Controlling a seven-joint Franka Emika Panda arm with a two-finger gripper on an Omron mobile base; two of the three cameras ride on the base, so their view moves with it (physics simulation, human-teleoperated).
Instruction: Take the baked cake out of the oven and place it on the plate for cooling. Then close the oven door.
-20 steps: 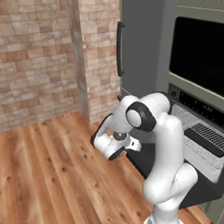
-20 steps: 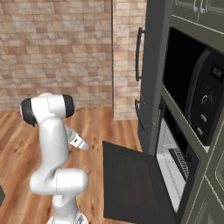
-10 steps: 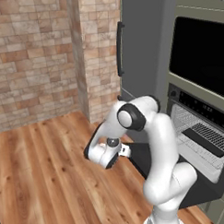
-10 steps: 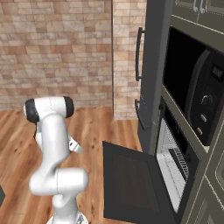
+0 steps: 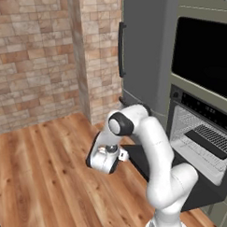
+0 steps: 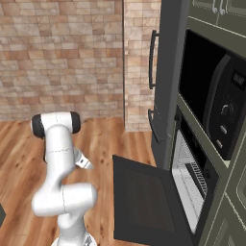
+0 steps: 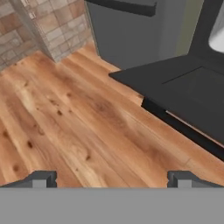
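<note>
The oven (image 5: 200, 135) stands open at the right, showing its pale cavity and wire rack (image 6: 192, 178). Its oven door (image 5: 184, 187) hangs down flat, black, with the bar handle (image 7: 183, 127) along its front edge. My gripper (image 7: 112, 179) is open, with its two fingertips (image 7: 43, 179) far apart and nothing between them. It hangs low over the wood floor, left of the oven door (image 7: 183, 92) and apart from it. The hand shows at the arm's end (image 5: 104, 158) (image 6: 82, 162). The cake and the plate are out of view.
A tall grey fridge (image 5: 145, 53) with a dark handle stands left of the oven. A black microwave (image 6: 211, 96) sits above the oven. Brick walls (image 5: 33, 62) close off the back. Bare wood floor (image 7: 65, 118) stretches left of the oven door.
My hand has swung a little to the left and lower, away from the oven door's corner. The jaws have stayed open.
</note>
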